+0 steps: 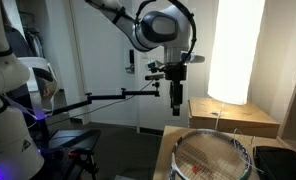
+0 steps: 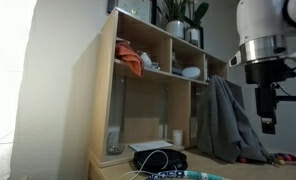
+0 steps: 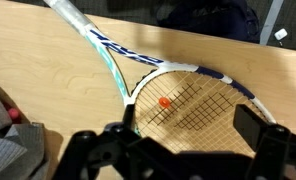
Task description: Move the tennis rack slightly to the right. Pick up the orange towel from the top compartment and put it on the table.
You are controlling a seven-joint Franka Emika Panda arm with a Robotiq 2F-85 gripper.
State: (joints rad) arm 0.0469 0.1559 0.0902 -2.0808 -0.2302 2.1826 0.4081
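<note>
On the pale wooden bench point(image 3: 48, 70), in the wrist view, lies the tennis racket point(image 3: 193, 108): white-and-teal frame with blue marks, pale strings carrying a small orange dot point(image 3: 165, 102), shaft running toward 11 o'clock; the pincer point(image 3: 178, 160) hangs above it, fingers spread wide, gripping nothing; in an exterior view the orange towel point(image 2: 131, 62) sits crumpled in the top compartment of the shelf point(image 2: 103, 90), at 10 o'clock from the pincer, well apart.

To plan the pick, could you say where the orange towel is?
In an exterior view, the orange towel lies in the shelf's top row, leftmost compartment.
</note>
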